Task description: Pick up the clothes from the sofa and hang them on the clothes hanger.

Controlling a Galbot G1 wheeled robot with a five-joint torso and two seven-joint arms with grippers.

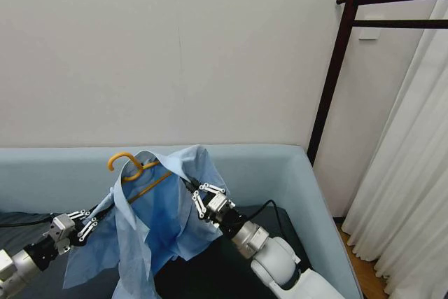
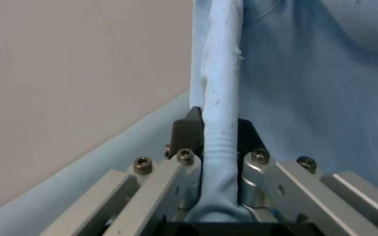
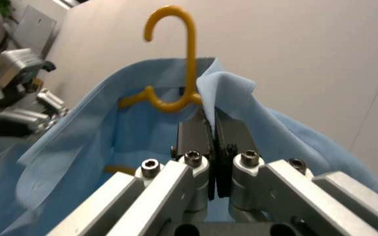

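Above the pale-blue sofa [image 1: 280, 166], a blue shirt [image 1: 150, 232] drapes a yellow hanger [image 1: 120, 162]; left gripper [image 1: 89, 223] clenches a rolled fold; right gripper [image 1: 197, 197] pinches its shoulder.

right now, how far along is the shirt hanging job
Done: the blue shirt is raised from the sofa with the yellow hanger in its neck. In hand: the left gripper pinches a fold, the right gripper clamps the shoulder. Left: getting it onto the dark wooden rack, not yet reached.

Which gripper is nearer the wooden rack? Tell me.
Right. The right gripper, shut on the blue shirt, sits toward the wooden rack; the left gripper grips the shirt's far edge.
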